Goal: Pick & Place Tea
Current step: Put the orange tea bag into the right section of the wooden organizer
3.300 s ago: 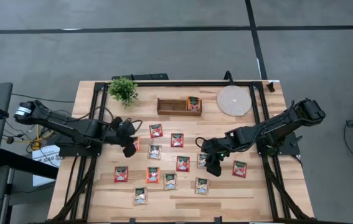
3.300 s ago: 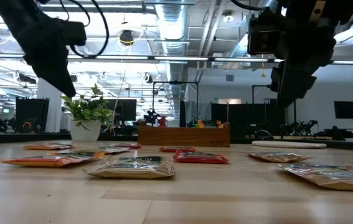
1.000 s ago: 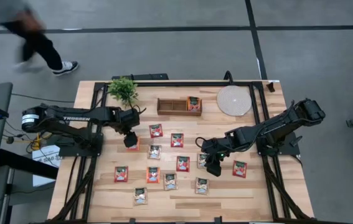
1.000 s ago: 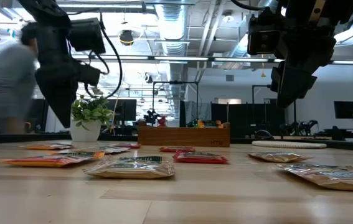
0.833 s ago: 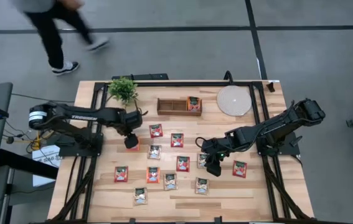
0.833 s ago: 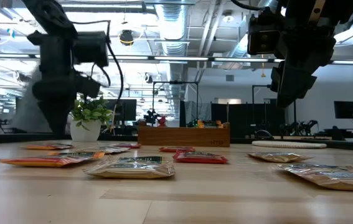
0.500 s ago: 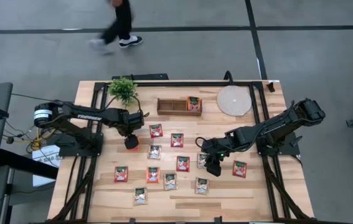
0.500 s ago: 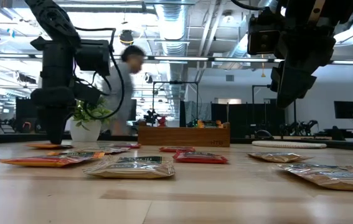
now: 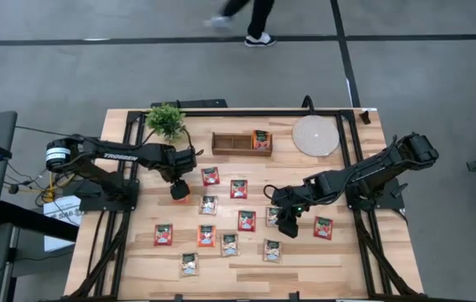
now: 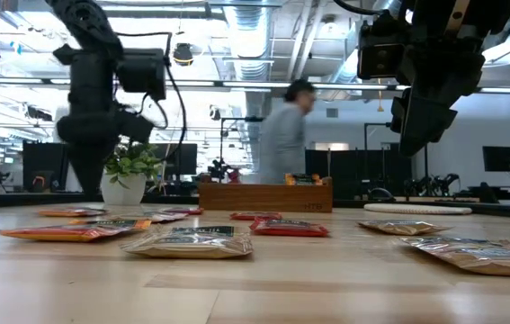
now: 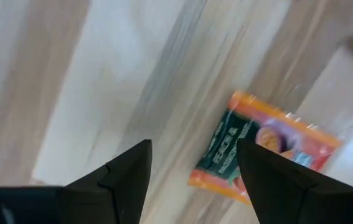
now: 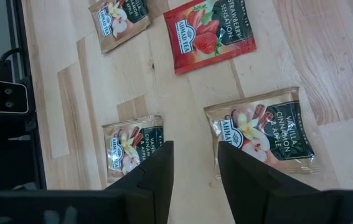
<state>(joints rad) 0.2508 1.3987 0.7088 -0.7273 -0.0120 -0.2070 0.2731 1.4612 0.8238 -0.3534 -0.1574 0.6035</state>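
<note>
Several small flat tea sachets, red, orange and pale, lie flat on the wooden table. My left gripper points down, open, over an orange sachet near the table's left side. That sachet lies flat, partly behind one finger. My right gripper hangs open above the table's right half, between a pale sachet and another pale one, with nothing between its fingers. An orange sachet stands in the right compartment of the wooden tray.
A small potted plant stands at the far left, close behind my left arm. A round pale disc lies at the far right. A black frame rail runs along the table's sides. A person walks past beyond the far edge.
My left arm has reached out farther, and its gripper has tipped from a slant to pointing straight down over the orange sachet, sinking clearly. Its fingers stay open. A person has walked from left to right beyond the table's far edge.
</note>
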